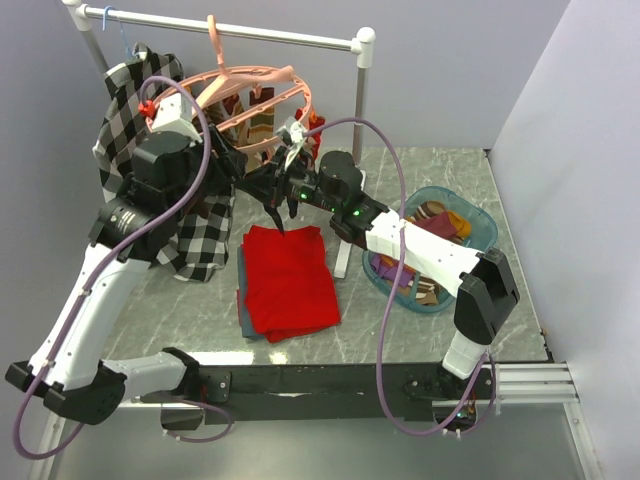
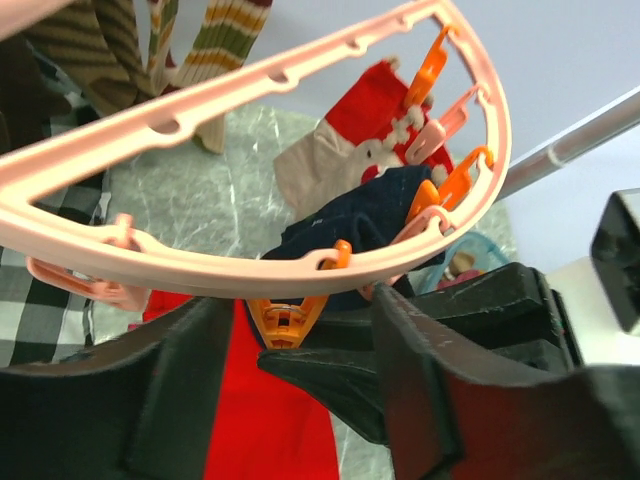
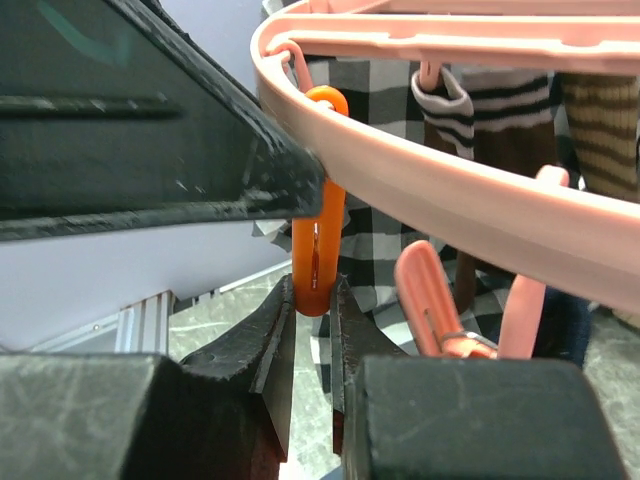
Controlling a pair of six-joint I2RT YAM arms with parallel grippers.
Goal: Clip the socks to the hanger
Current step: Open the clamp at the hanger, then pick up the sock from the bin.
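The salmon-pink hanger (image 1: 262,82) hangs from the white rail, with striped socks (image 1: 262,118) clipped to it. In the left wrist view its ring (image 2: 250,268) crosses just above my fingers. My left gripper (image 2: 295,325) is open, its fingers either side of an orange clip (image 2: 285,318) under the ring. My right gripper (image 3: 313,298) is shut on the bottom end of that orange clip (image 3: 318,240). A navy sock (image 2: 365,215) and a red-and-cream sock (image 2: 345,150) hang behind the ring. Both grippers, left (image 1: 243,172) and right (image 1: 272,192), meet under the hanger.
A folded red cloth (image 1: 290,278) lies on the table in front of the grippers. A teal basket (image 1: 478,218) holding more socks (image 1: 437,222) stands at the right. A black-and-white checked shirt (image 1: 130,95) hangs at the left of the white rail stand (image 1: 362,45).
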